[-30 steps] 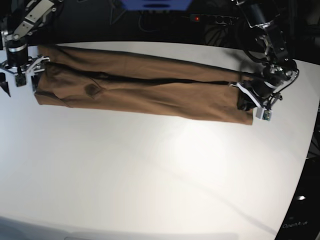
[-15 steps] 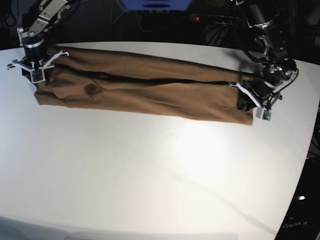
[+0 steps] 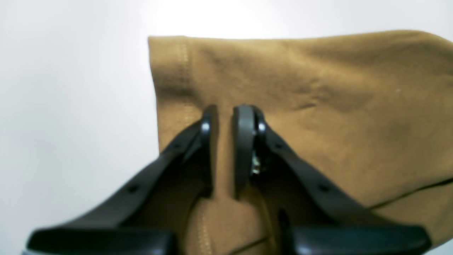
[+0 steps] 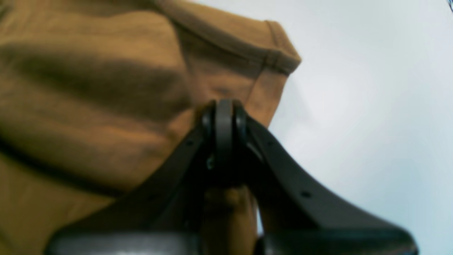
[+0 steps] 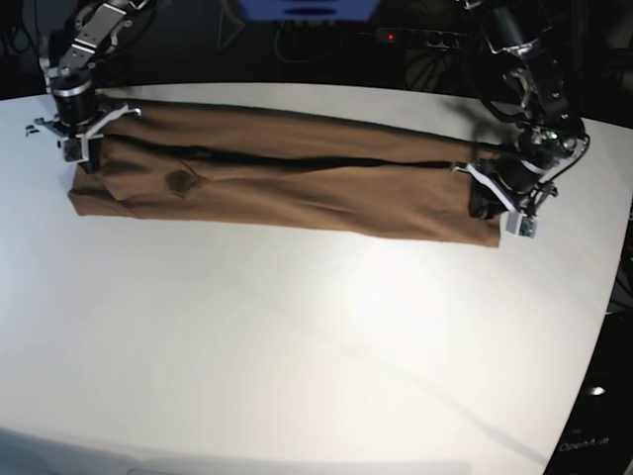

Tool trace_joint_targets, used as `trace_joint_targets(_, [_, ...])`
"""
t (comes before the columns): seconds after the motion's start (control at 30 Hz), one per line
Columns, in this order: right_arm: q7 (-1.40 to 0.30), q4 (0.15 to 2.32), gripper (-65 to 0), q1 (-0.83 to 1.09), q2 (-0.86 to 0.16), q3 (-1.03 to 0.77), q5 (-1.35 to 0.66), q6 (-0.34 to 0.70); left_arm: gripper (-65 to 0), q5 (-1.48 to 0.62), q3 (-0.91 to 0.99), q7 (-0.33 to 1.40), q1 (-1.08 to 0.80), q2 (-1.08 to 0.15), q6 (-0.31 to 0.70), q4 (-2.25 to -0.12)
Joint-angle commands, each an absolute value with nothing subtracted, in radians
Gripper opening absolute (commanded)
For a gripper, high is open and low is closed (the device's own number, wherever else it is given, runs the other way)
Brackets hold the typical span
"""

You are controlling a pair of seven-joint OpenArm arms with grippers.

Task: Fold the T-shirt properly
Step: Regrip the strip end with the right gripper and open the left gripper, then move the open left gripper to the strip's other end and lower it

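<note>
The tan-brown T-shirt (image 5: 297,188) lies folded lengthwise as a long strip across the far half of the white table (image 5: 297,346). At its right end, my left gripper (image 5: 483,200) is shut on a ridge of the cloth. In the left wrist view a band of the T-shirt (image 3: 318,88) runs between the nearly closed fingers of that gripper (image 3: 225,117), close to the stitched hem. My right gripper (image 5: 84,156) sits at the strip's far left corner. The right wrist view shows this gripper (image 4: 224,109) shut, with the T-shirt (image 4: 88,106) pinched at a seamed edge.
Behind the table's far edge I see dark cables and a blue object (image 5: 307,8). The table's curved right edge (image 5: 608,287) runs close to my left arm. Dark floor lies beyond it.
My right gripper came in from left of the shirt onto its far left corner and closed on the cloth. That end of the strip shifted slightly. My left gripper has not moved.
</note>
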State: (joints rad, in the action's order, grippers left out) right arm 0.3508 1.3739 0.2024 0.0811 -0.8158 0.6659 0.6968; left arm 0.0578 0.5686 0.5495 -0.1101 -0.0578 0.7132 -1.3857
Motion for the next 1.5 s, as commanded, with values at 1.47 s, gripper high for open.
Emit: trace_joint_targets(1.47, [0.297, 1.283, -64.7, 0.122, 0.039, -0.811, 0.707, 0.698, -56.3, 0.059, 0.708, 1.082, -0.107, -0.107, 0.698, -1.805])
